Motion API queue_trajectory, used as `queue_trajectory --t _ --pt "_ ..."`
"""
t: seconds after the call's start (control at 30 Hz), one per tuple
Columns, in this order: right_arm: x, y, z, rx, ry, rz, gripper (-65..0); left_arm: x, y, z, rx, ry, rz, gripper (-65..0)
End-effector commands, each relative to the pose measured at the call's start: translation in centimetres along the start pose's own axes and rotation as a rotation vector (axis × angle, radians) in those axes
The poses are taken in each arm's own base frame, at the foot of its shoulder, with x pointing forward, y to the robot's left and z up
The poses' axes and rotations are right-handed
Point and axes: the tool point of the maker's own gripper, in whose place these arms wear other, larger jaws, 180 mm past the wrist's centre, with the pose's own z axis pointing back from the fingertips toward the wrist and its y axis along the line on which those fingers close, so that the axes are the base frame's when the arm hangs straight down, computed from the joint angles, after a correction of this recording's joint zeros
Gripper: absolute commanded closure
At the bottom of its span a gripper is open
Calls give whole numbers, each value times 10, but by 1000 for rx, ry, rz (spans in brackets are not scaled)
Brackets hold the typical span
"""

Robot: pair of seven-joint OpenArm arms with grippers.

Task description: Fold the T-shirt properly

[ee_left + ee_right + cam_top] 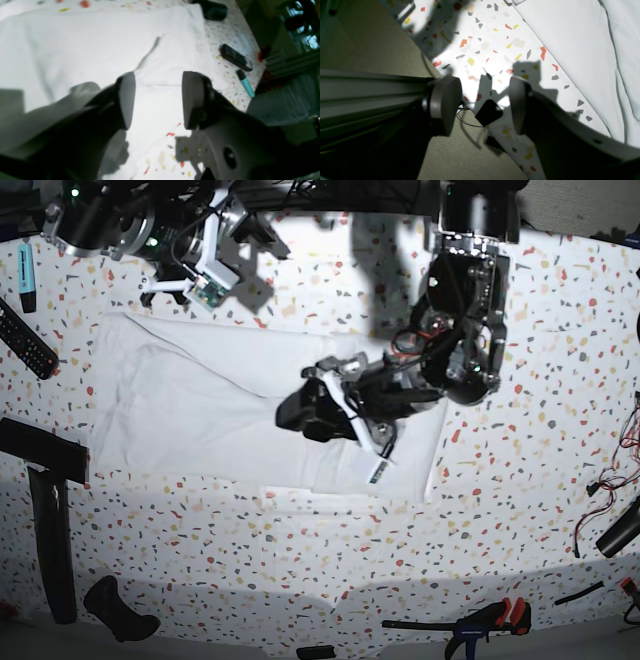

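Observation:
The T-shirt [190, 405] is a plain white cloth lying flat in a wide folded band on the speckled table [300, 570]. In the left wrist view the T-shirt [87, 47] fills most of the picture, with a fold line across it. My left gripper [157, 100] hovers well above its edge, jaws apart, nothing between them. In the base view the left gripper [305, 415] sits over the shirt's middle right. My right gripper [482, 105] is open and empty over the table edge, with the T-shirt [582, 50] off to one side. In the base view the right gripper [213, 277] is at the far left, beyond the shirt's far edge.
A black remote [25, 340] and a teal marker [27, 270] lie left of the shirt, also seen as the remote [236, 61] and marker [246, 83]. Black bars [50, 530] and a black handle [120, 610] are at front left. A clamp [490, 620] lies front right.

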Motion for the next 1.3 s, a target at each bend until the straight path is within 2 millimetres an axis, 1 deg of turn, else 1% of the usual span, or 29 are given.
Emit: queue_trajectory --t 0.0,0.03,0.1,0.17,0.23,0.27,0.3,0.37,0.43,0.5,0.57,0.63,0.7,0.77,0.9,1.03,1.13,1.27 --pt "9 2 4 4 -33 20 -340 22 -12 -1 -40 -72 -28 -303" --pt "8 2 4 4 -33 19 -341 23 -14 -2 -45 -79 -31 -303" --pt "9 2 4 4 -33 19 -340 25 -11 -2 -27 -76 -48 -303" --pt "9 0 4 -1 -35 23 -341 26 1 -2 32 -46 -104 -303" --pt "17 -9 5 -39 -69 37 -341 27 14 0 98 -13 -165 -303" --pt "23 -19 7 -83 -93 32 -341 28 20 1 125 0 -189 -303" --pt "29 -34 11 -148 -114 8 -341 30 23 2 141 6 -205 -303" --pt "34 -69 22 -301 -126 -30 -340 32 26 3 153 11 -218 -303" --pt "35 -104 38 -454 -124 -82 -341 32 25 3 149 8 -215 -303" --pt "32 -130 54 -558 -123 -137 -341 32 25 3 145 6 -212 -303" --pt "25 -148 64 -620 -143 -194 -342 33 24 3 143 5 -212 -312" --pt "10 -161 69 -654 -139 -249 -390 32 25 3 144 10 -212 -348" --pt "-4 -171 72 -674 -127 -293 -446 31 25 3 145 14 -212 -402" --pt "-11 -178 75 -691 -129 -317 -465 31 25 3 144 13 -212 -446" --pt "-10 -186 84 -729 -159 -335 -465 31 25 3 145 14 -212 -449" --pt "2 -199 96 -778 -209 -348 -465 31 25 3 145 14 -211 -449" --pt "7 -205 98 -784 -201 -353 -465 29 25 3 144 16 -208 -449" --pt "7 -209 98 -784 -156 -373 -465 29 25 3 144 16 -208 -449"
